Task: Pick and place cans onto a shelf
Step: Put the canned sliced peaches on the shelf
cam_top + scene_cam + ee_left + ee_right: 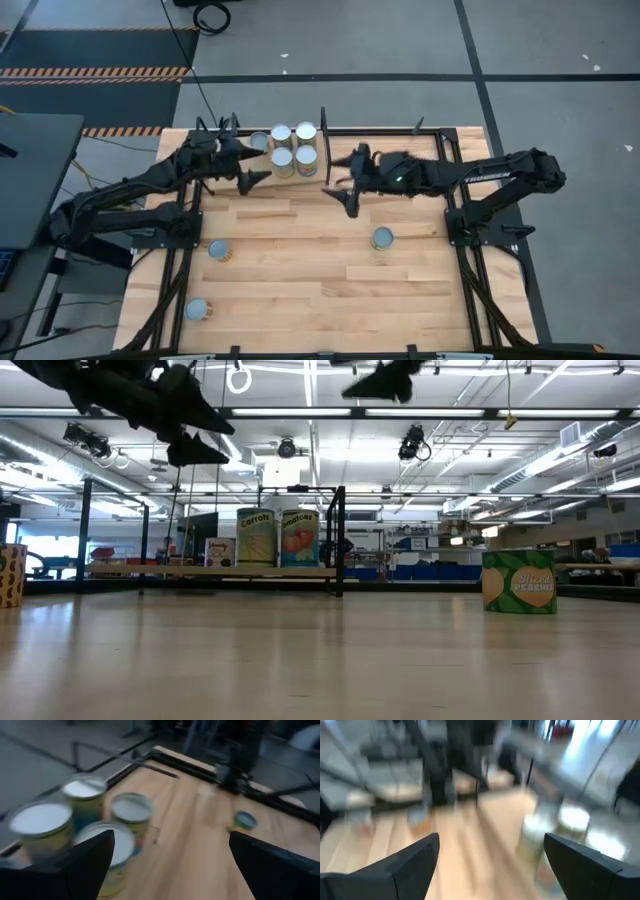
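A wooden counter (300,270) carried the shelf (300,178) at twelve o'clock, five cans (294,148) clustered there. Both tools hovered beside them, left tool (255,168) and right tool (338,184) spread, empty. Three cans (382,238) stood loose on the counter.

— Cans (283,158) on the shelf (180,571)?
— Five up there, standing straight, shiny round tops up, yellow and bluish labels. Four bunched tight, right between the wide jaws of the left gripper (258,163) and the wide jaws of the right gripper (338,180). Fifth can (259,141) just beside the left jaws.
— And the other ones?
— Three down on the table (300,270), upright too. One (382,238) near the right jaws. Two (218,250) well apart from the left jaws.
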